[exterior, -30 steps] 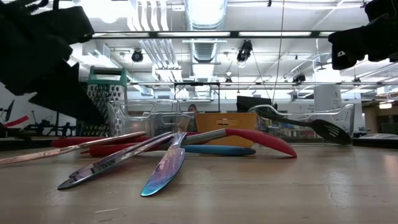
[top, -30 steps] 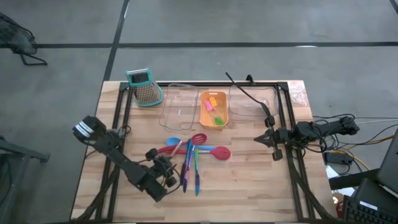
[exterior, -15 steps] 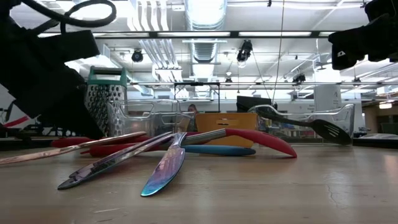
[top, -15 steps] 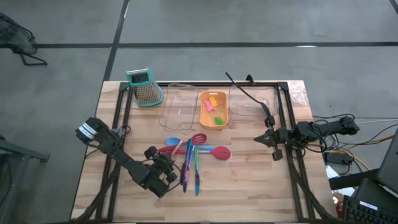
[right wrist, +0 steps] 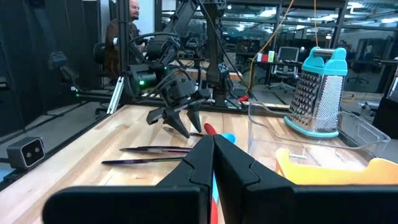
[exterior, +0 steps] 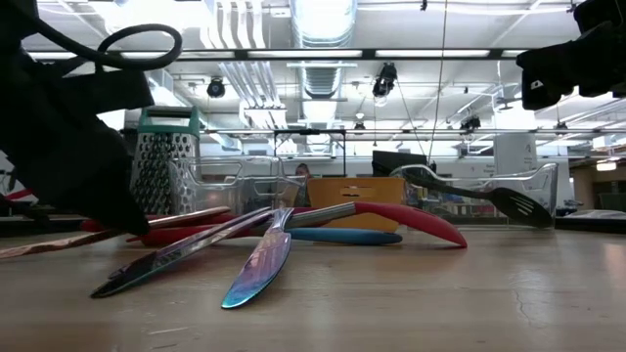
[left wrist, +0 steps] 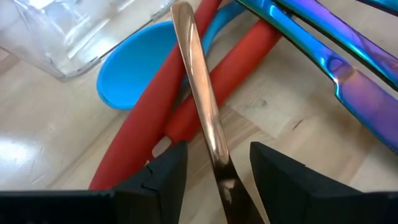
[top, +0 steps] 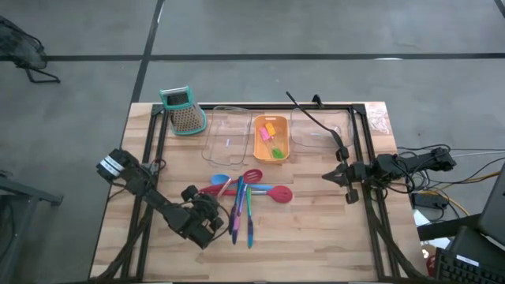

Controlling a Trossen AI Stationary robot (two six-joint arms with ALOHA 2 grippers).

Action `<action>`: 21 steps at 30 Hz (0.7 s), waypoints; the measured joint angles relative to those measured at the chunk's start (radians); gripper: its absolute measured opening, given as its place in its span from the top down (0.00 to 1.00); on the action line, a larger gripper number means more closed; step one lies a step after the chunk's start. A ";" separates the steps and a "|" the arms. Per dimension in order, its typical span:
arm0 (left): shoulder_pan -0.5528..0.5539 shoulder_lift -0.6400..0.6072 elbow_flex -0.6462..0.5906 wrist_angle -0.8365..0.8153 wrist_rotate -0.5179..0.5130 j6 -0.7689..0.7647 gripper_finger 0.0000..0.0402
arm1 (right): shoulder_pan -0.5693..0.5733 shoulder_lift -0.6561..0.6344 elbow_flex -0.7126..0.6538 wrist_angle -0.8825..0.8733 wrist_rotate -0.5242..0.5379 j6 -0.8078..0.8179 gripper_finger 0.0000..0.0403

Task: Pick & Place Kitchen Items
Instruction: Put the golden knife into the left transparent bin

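Note:
A heap of kitchen items lies in the middle of the table: red spatulas (top: 272, 192), a blue spoon (left wrist: 134, 78), iridescent blue-purple knives (left wrist: 336, 68) and a copper-coloured utensil (left wrist: 202, 106). My left gripper (left wrist: 217, 158) is open and low over the heap's near left side (top: 215, 211). Its fingers stand on either side of the copper utensil's handle, and I see no touch. A long black spoon (top: 312, 118) rests in the right clear tray. Small pink, orange and green pieces lie in the orange tray (top: 270, 150). My right gripper (top: 339, 175) waits shut at the table's right.
A teal-topped grater (top: 183, 110) stands at the far left. Two clear trays (top: 229, 134) (top: 319, 138) flank the orange tray along the far edge. Bare wood lies at the near side of the heap. A person sits beyond the table (right wrist: 124, 31).
My left gripper has sunk toward the table and edged toward the heap of utensils, tipping a little further down. Its fingers stay open. The utensils have not moved.

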 joint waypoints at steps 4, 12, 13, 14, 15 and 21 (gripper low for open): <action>0.003 0.000 -0.001 0.001 0.008 0.005 0.55 | 0.000 0.000 0.000 0.000 0.000 0.000 0.98; 0.036 0.000 -0.019 0.001 0.060 0.014 0.55 | 0.000 0.000 0.000 0.000 0.000 -0.001 0.98; 0.038 0.000 -0.019 0.002 0.060 0.020 0.55 | 0.000 0.000 0.000 0.000 0.000 -0.002 0.98; 0.039 0.000 -0.019 0.003 0.060 0.022 0.55 | 0.000 0.000 0.000 0.000 0.000 -0.001 0.98; 0.041 0.000 -0.019 0.004 0.060 0.029 0.56 | 0.000 0.000 0.000 0.000 0.000 0.000 0.98; 0.041 0.000 -0.019 0.008 0.067 0.033 0.66 | 0.000 0.000 0.000 0.000 0.000 0.000 0.98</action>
